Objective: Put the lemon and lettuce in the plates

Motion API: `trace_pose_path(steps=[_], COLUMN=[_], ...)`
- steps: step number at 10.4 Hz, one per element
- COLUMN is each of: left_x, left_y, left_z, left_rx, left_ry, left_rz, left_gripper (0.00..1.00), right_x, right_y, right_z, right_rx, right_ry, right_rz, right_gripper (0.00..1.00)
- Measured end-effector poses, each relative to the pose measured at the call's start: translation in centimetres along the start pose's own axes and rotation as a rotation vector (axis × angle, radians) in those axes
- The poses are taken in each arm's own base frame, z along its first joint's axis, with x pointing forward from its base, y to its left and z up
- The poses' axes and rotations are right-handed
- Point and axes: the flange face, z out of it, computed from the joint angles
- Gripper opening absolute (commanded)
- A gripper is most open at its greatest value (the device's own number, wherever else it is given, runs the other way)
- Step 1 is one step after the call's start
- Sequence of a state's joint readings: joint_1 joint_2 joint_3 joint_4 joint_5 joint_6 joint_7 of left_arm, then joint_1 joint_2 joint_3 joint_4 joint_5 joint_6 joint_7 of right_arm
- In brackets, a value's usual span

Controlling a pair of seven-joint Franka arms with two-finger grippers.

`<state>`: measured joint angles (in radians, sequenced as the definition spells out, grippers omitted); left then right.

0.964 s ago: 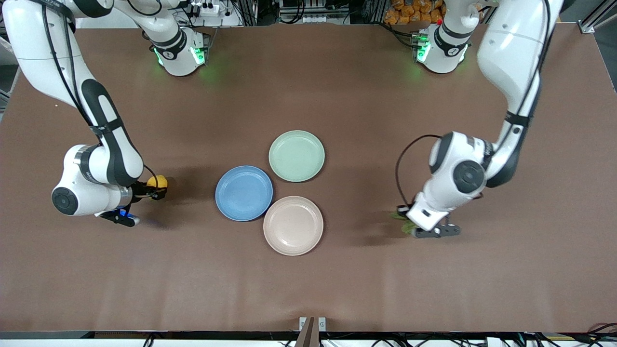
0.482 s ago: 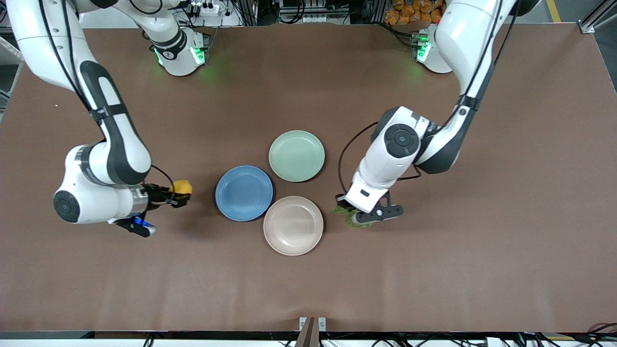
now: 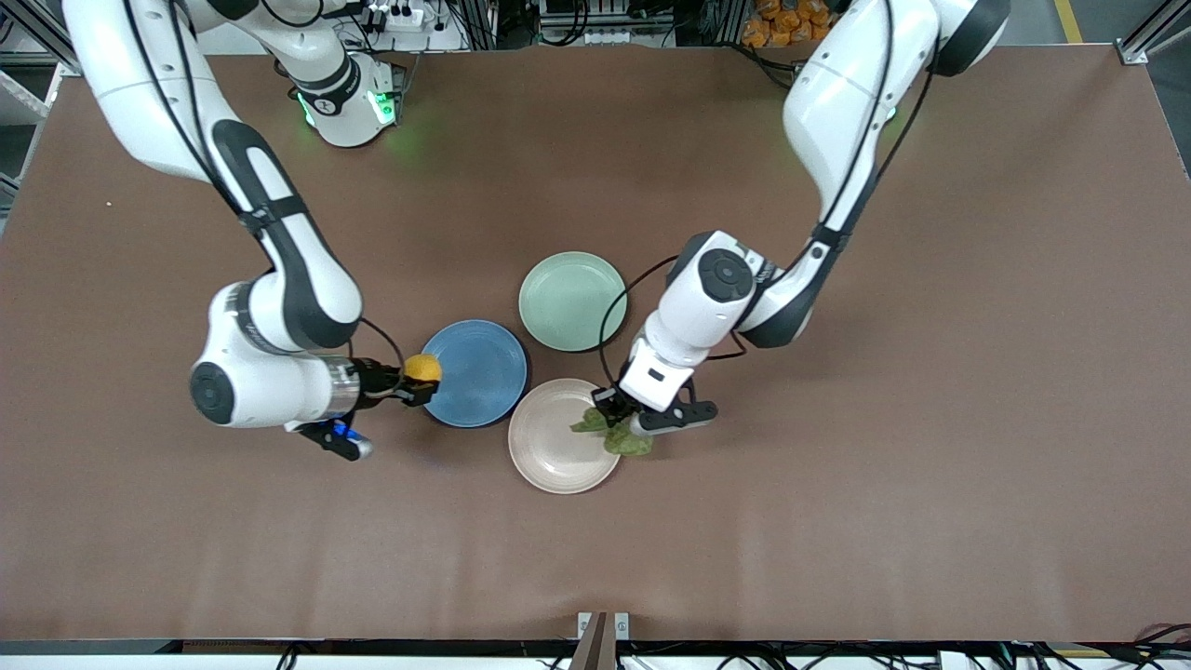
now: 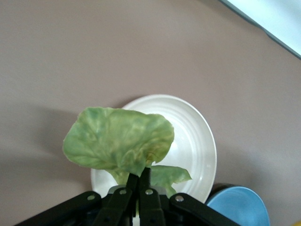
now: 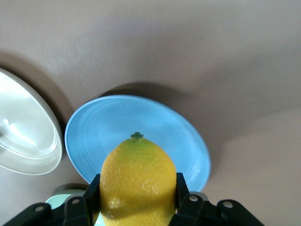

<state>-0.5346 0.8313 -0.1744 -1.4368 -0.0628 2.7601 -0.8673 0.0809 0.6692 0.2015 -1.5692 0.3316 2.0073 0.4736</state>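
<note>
My right gripper (image 3: 416, 375) is shut on the yellow lemon (image 3: 422, 367) and holds it over the rim of the blue plate (image 3: 479, 377), at the edge toward the right arm's end. In the right wrist view the lemon (image 5: 137, 181) sits between the fingers above the blue plate (image 5: 122, 127). My left gripper (image 3: 622, 423) is shut on the crinkled green lettuce (image 3: 616, 434) over the edge of the pinkish-beige plate (image 3: 549, 447). In the left wrist view the lettuce (image 4: 117, 140) hangs over that plate (image 4: 197, 146).
A pale green plate (image 3: 572, 301) lies on the brown table just beside the blue and beige plates, farther from the front camera. The three plates touch or nearly touch in a cluster at mid-table. Both arms reach in from their ends.
My right gripper has carried the lemon toward the blue plate and now reaches its rim. My left gripper has carried the lettuce from the table's left-arm end to over the beige plate's edge.
</note>
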Motion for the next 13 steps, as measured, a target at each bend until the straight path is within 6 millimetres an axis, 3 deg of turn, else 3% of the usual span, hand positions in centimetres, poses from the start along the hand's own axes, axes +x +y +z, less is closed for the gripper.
trace_pose_path(steps=[1, 2, 3, 4, 5, 6, 8, 9, 11, 13], left_x=[-1.2, -2.3, -2.9, -3.1, -3.2, -2.9, -0.5, 1.3, 5.3, 9.1], left_y=[0.4, 0.9, 1.2, 1.5, 1.9, 2.3, 3.2, 4.3, 4.7, 2.3], left_z=[0.9, 1.5, 1.6, 1.6, 1.5, 1.0, -2.4, -6.5, -17.5, -28.7], left_rx=[-0.015, -0.022, -0.025, -0.027, -0.031, -0.035, 0.045, 0.096, 0.208, 0.294], left_ry=[0.001, -0.004, -0.007, -0.007, -0.004, 0.006, 0.014, 0.019, -0.001, -0.024], left_rz=[-0.014, -0.023, -0.028, -0.026, -0.021, -0.017, 0.028, 0.044, 0.055, 0.073], left_gripper=[0.00, 0.72, 1.00, 1.00, 1.00, 1.00, 1.00, 1.00, 1.00, 1.00], right_x=[0.0, 0.0, 0.0, 0.0, 0.2, 0.3, 0.3, 0.4, 0.7, 0.9], right_y=[-0.7, -1.3, -1.8, -2.1, -2.0, -1.9, -1.9, -2.1, -2.4, -0.9], right_z=[1.4, 2.6, 3.7, 4.6, 5.0, 5.1, 4.9, 4.5, 2.0, -4.3], right_rx=[0.005, 0.015, 0.021, 0.021, 0.021, 0.021, 0.024, 0.030, 0.038, 0.030], right_ry=[0.005, 0.017, 0.023, 0.024, 0.023, 0.023, 0.026, 0.033, 0.029, -0.012], right_rz=[0.016, 0.031, 0.041, 0.051, 0.057, 0.061, 0.064, 0.062, 0.055, 0.038], right_gripper=[0.00, 0.00, 0.00, 0.19, 0.76, 1.00, 1.00, 1.00, 1.00, 1.00])
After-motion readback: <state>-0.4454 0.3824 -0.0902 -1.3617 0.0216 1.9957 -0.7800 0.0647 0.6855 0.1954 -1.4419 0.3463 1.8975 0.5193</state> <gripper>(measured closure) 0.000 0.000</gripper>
